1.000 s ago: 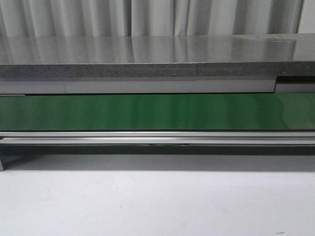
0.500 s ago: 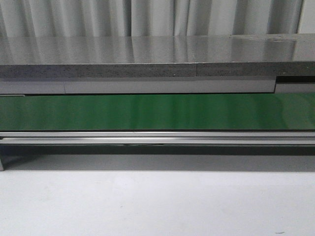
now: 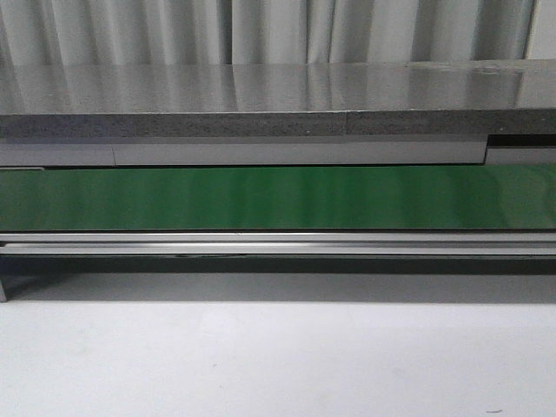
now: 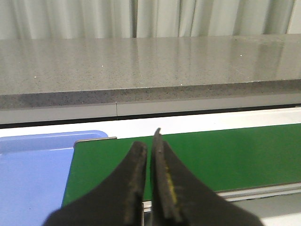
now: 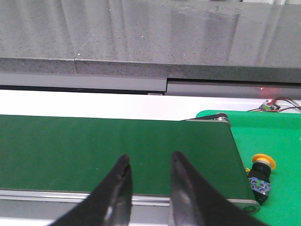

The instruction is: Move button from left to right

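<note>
The button, with a round orange-yellow cap on a dark body, shows only in the right wrist view. It lies on a bright green surface just past the end of the dark green conveyor belt. My right gripper is open and empty over the belt's near edge, to the side of the button and apart from it. My left gripper is shut and empty above the other end of the belt. Neither gripper shows in the front view.
A blue tray sits beside the belt's end in the left wrist view. A grey stone counter runs behind the belt. A metal rail borders the belt's near side, with a white table in front. Red wires lie at the green surface's far edge.
</note>
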You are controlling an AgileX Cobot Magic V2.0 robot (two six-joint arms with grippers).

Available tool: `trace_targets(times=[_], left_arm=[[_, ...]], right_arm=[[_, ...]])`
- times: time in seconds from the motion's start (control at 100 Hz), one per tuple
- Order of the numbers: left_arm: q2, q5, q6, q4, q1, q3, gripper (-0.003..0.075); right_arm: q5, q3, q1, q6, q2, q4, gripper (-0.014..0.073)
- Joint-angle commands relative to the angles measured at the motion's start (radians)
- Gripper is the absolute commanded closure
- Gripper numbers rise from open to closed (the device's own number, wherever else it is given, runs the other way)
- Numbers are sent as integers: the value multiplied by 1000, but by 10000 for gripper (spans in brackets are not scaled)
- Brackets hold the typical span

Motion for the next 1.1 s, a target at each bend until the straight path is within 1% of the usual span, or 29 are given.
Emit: trace_targets(times=[0.0,0.11,0.16,1.09], left_arm=[[11,-87,-4,-9,-8,-29,715],[11,-87,-4,-9,-8,-29,715],[11,-87,-4,-9,-8,-29,715],[11,-87,-4,-9,-8,-29,715]], right_arm=[[-81,-26,-1,-7,2,-1,535],[-87,-26,-1,-7,2,-1,669],[-92,-26,-1,-7,2,-1,657],[-80,-26,1,-7,0,-1,662]])
